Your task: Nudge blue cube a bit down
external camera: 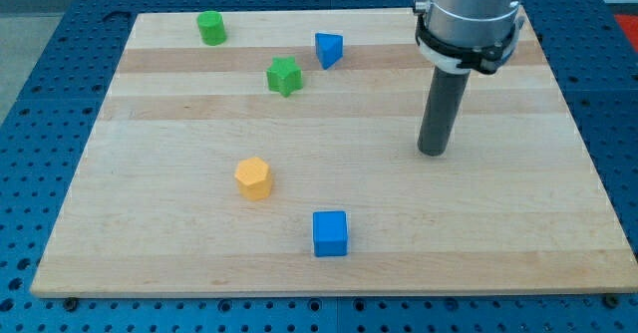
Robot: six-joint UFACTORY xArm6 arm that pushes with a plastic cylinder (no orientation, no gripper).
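Blue cube (330,233) sat flat near the tabletop's (518,243) bottom edge, matte and unmarked. You had my tip (433,152), a bare rod with nothing pinched, upright well to its upper right.

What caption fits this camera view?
Dark rod's tip rests on the wooden board, up and to the view's right of the blue cube, not touching it.

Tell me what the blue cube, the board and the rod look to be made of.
Blue cube: probably plastic or painted wood, with flat, even, matte colour. Pale board: wood, with visible grain and plank bands. Dark rod ending in my tip, up and right of the cube: smooth, matte, maybe metal or plastic.
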